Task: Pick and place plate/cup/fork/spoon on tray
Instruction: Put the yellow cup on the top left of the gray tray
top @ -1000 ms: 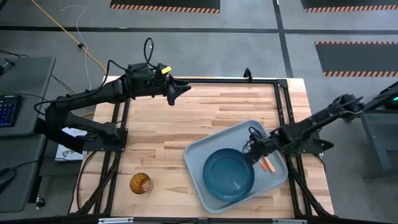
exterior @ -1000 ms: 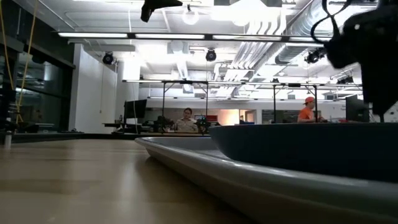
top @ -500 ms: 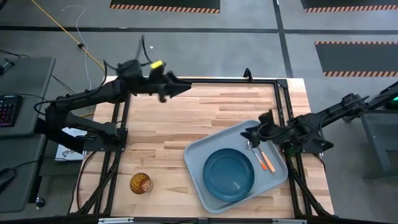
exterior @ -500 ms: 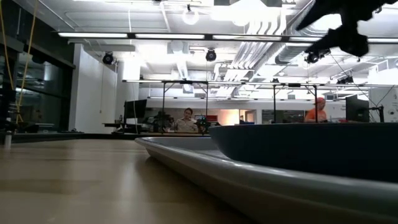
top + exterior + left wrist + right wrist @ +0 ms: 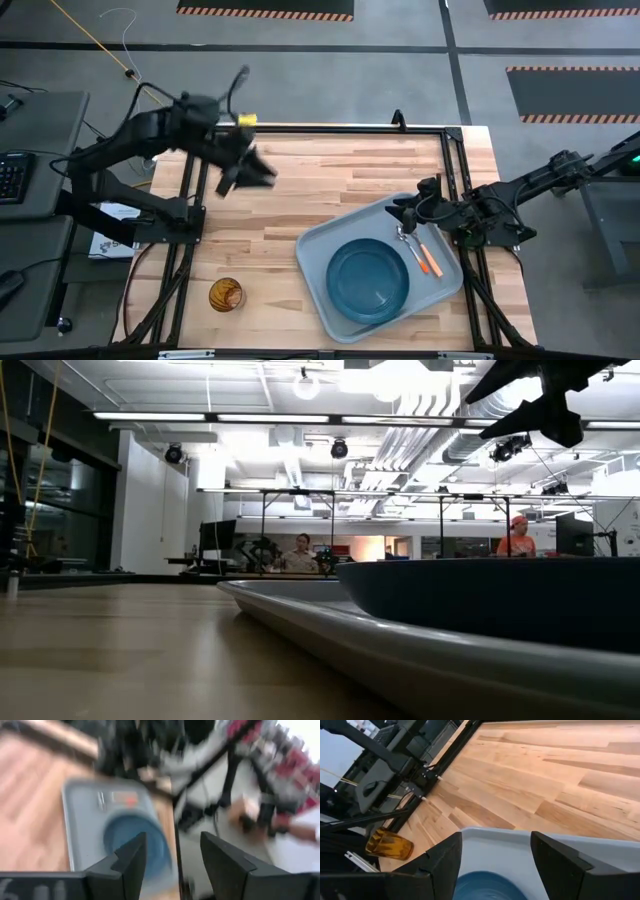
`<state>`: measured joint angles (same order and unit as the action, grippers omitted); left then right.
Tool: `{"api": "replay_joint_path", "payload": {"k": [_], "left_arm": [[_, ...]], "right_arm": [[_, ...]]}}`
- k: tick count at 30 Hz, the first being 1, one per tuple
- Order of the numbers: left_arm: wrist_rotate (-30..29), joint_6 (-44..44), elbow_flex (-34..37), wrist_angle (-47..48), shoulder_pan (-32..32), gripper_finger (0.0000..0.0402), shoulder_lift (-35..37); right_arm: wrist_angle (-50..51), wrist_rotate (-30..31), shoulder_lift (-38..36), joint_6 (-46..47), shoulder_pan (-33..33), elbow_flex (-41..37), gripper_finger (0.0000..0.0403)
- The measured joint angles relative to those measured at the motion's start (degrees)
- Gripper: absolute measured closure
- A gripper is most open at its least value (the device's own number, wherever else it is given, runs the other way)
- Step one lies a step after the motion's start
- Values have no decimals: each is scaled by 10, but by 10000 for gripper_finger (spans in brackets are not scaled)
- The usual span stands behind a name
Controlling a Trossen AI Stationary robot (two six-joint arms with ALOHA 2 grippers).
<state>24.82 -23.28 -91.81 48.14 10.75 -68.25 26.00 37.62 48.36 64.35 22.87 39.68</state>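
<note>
The pale grey-blue tray (image 5: 325,250) lies on the right half of the wooden table, with the teal plate (image 5: 368,280) on it. Beside the plate, on the tray's right part, lie the orange-handled fork (image 5: 431,264) and the spoon (image 5: 407,241). The amber cup (image 5: 226,294) stands on the table near the front left corner. My right gripper (image 5: 398,212) hovers open above the tray's far right edge, fingers slanting down, holding nothing. My left gripper (image 5: 258,172) hangs open, high over the table's far left part.
The table's black frame rails (image 5: 190,210) run along its left, far and right edges. Bare wood (image 5: 330,175) lies between the cup and the tray. The low view shows the plate's wall (image 5: 500,600) close up and people at desks in the room beyond.
My right gripper has risen off the tray's right part and tipped up from pointing steeply down to a shallow slant; fork and spoon lie where it was. My left gripper has swung from the table's far edge toward the near side and risen, tipping downward.
</note>
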Motion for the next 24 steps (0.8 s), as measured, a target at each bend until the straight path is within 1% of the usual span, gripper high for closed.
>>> {"api": "replay_joint_path", "payload": {"k": [3,6,9,13,17,21,24], "left_arm": [[-50,-8,-22,97,-73,211,1],[-108,-44,-22,181,-153,191,0],[-154,-80,-7,232,-233,170,2],[-212,-98,56,239,-328,149,-1],[-259,-95,144,240,-398,143,0],[-268,-137,241,229,-451,142,0],[-266,-173,295,175,-484,142,0]], "right_arm": [[-1,-3,0,1,0,0,176],[-1,-4,0,3,0,0,176],[0,-2,0,16,0,0,176],[6,-2,0,15,0,0,176],[20,-2,0,17,0,0,176],[22,0,0,18,0,0,176],[24,10,0,17,0,0,176]]}}
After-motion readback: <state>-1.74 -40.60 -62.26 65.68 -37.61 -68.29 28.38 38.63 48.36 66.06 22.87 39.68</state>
